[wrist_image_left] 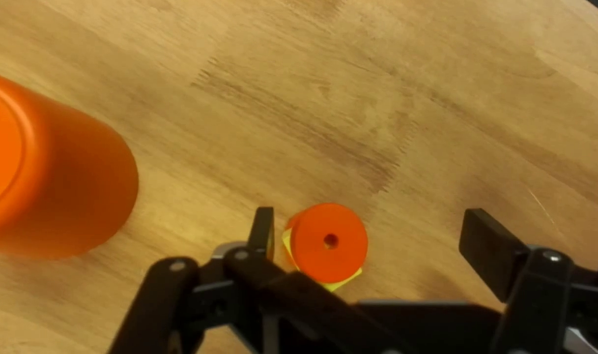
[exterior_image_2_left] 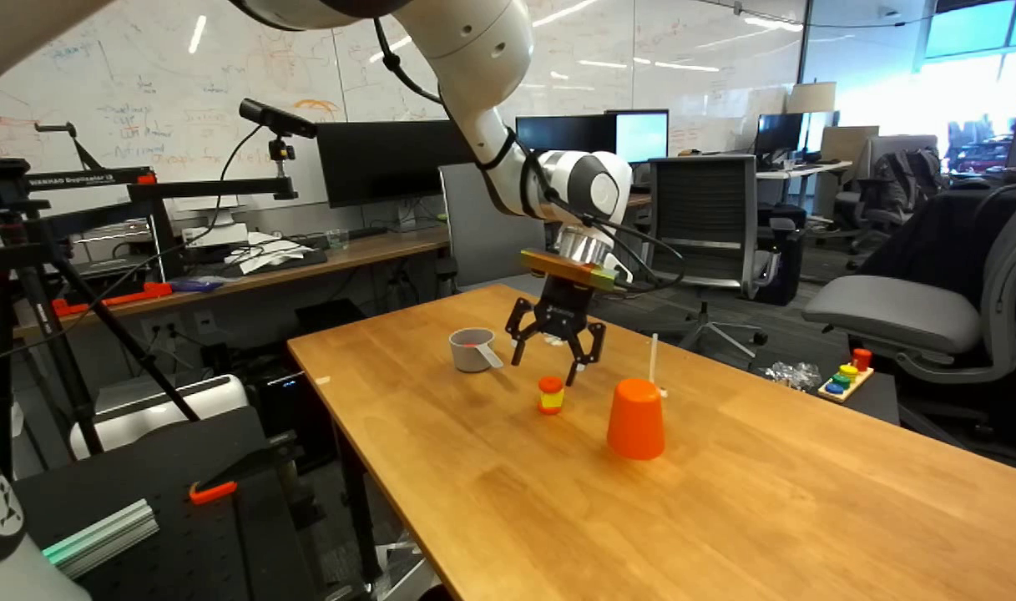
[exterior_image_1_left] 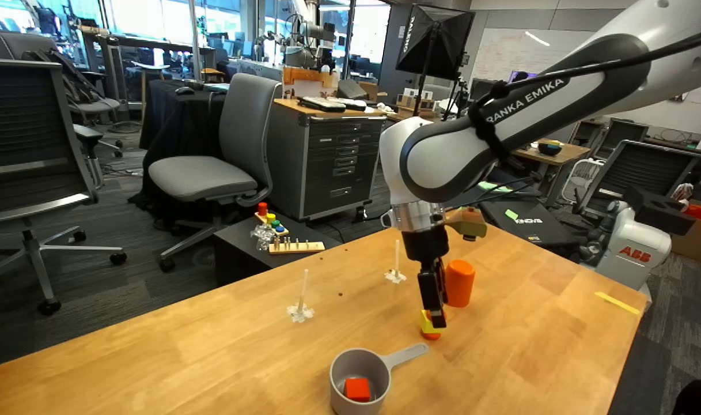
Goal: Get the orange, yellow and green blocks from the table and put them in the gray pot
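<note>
Jaws are spread wide and empty, probably so I can straddle that orange-and-yellow stack (wrist_image_left: 330,241), which my wrist view shows between them but kinda off-center.

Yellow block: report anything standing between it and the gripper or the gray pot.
For the gripper, a round orange block on top hides most of the yellow block from above. Toward the gray pot, only its handle reaches into the gap; nothing else visible intervenes.

Gray pot (exterior_image_2_left: 471,361), handled, upright on counter (exterior_image_2_left: 725,501); red block (exterior_image_1_left: 357,390) inside. Yellow block (exterior_image_2_left: 551,401), stacked between two orange blocks (wrist_image_left: 347,243), near the pot.
</note>
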